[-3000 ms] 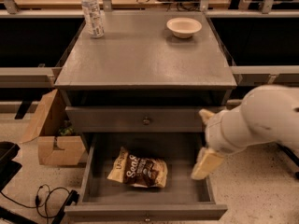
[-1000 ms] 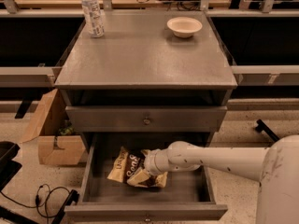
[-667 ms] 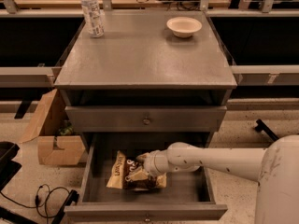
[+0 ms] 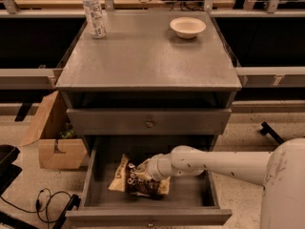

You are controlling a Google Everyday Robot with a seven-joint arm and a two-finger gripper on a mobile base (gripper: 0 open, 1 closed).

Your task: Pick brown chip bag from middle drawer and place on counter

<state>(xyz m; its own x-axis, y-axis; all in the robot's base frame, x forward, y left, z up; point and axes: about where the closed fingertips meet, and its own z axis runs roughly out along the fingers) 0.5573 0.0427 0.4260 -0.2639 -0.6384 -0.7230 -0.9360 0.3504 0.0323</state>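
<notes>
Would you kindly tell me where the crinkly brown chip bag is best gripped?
I'd pinch the crinkly brown chip bag at its dark middle, from above: it lies flat in the wide shallow grey drawer, whose walls block sideways approaches. The tool is over its right part.

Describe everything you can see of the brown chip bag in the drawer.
The brown chip bag is a crinkly, glossy packet, dark brown in the middle with white script lettering and cream-yellow ends. It lies flat and skewed on the floor of the open middle drawer, left of centre. The gripper sits over its upper right part, hiding that corner.
</notes>
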